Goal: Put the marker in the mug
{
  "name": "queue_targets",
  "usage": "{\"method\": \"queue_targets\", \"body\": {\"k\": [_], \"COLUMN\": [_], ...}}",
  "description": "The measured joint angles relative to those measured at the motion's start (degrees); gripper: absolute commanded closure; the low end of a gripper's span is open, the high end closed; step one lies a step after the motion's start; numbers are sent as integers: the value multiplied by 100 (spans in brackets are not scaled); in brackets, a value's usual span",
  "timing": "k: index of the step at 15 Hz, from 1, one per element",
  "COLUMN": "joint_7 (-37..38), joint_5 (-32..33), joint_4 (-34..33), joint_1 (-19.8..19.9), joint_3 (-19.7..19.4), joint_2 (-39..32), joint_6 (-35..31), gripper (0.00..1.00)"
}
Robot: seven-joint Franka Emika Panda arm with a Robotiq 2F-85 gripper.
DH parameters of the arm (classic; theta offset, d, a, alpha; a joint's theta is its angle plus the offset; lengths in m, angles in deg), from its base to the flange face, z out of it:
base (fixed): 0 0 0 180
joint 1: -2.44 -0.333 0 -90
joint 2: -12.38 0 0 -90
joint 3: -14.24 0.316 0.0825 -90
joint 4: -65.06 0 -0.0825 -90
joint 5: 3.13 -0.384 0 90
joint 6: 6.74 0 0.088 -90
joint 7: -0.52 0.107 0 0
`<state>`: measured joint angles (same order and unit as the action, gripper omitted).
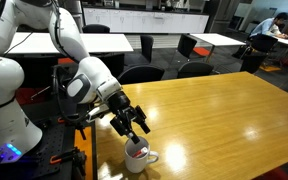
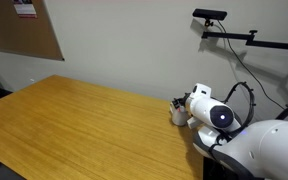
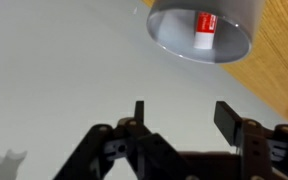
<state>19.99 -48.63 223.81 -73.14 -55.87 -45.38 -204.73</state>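
Note:
The white mug [image 1: 137, 156] stands near the corner of the wooden table [image 1: 224, 120]. In the wrist view the mug [image 3: 224, 20] is seen from above at the top edge, and the red marker with a whitish end [image 3: 204, 28] stands inside it. My gripper [image 1: 134, 122] hangs just above the mug, open and empty. In the wrist view its two fingers [image 3: 184, 115] are spread apart with nothing between them. In an exterior view [image 2: 180, 108] the gripper sits at the table's right edge and the mug is mostly visible just below it.
Office tables and black chairs [image 1: 189, 45] stand behind the table. A person [image 1: 269, 28] sits at the far back. A corkboard [image 2: 19, 30] hangs on the wall and a camera arm [image 2: 224, 30] reaches over the robot.

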Motion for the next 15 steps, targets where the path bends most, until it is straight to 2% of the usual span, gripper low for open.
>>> {"method": "queue_targets", "body": {"k": [3, 8, 11, 15], "joint_7": [2, -177, -497, -900], "joint_5": [238, 728, 1026, 2007], "joint_4": [-4, -8, -27, -103], "joint_1": [-118, -443, -668, -1088], "joint_3": [-152, -886, -1463, -2429], "joint_2": [59, 485, 895, 1753], "joint_6": [0, 0, 1, 2], "gripper": [0, 0, 0, 0]}}
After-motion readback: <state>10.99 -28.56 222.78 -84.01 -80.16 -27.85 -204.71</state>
